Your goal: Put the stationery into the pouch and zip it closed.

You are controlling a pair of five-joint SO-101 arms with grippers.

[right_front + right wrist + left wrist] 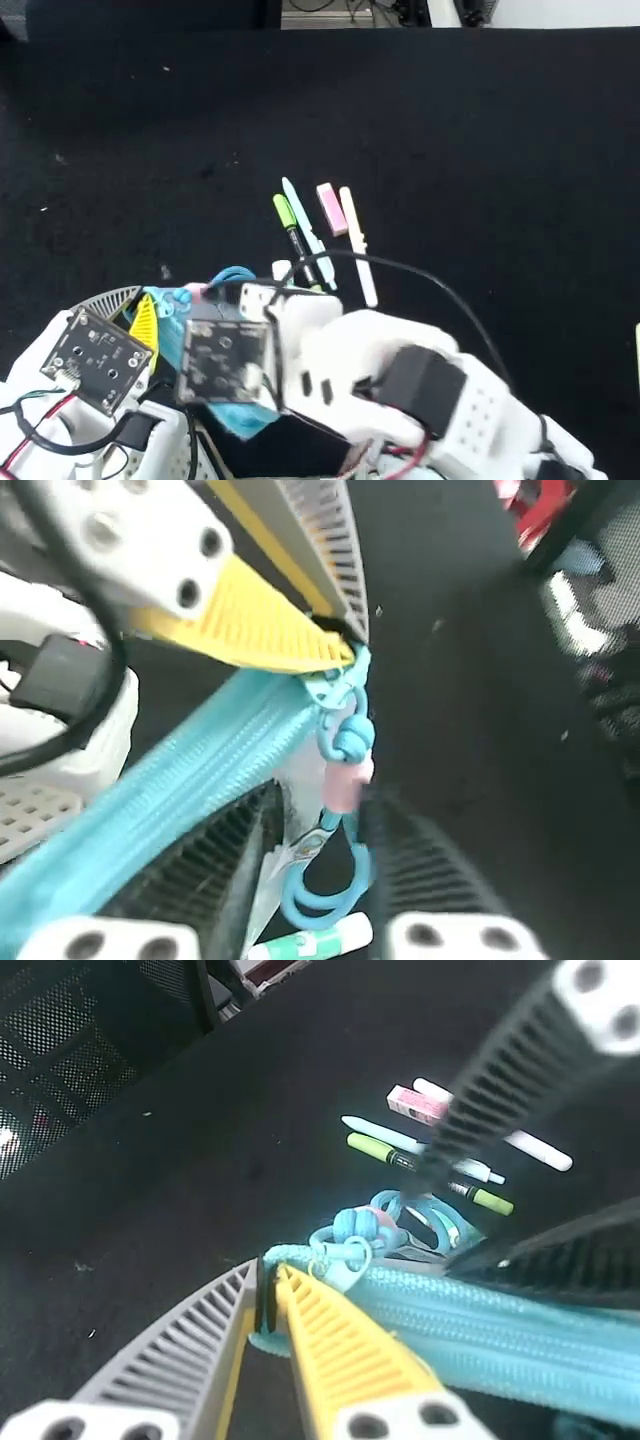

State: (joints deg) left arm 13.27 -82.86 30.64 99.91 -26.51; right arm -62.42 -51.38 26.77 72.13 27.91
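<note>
Teal fabric, 1 pouch (500, 1340), 3 pens (358, 245), 1 eraser (331, 208)

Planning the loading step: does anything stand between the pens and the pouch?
Yes: the right gripper sits between the pens and the pouch, around its charm cord, and the zip looks shut.

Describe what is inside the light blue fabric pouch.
The light blue fabric pouch hides its inside; its visible zip looks shut. A green highlighter, blue pen, pink eraser and white pen lie outside it.
</note>
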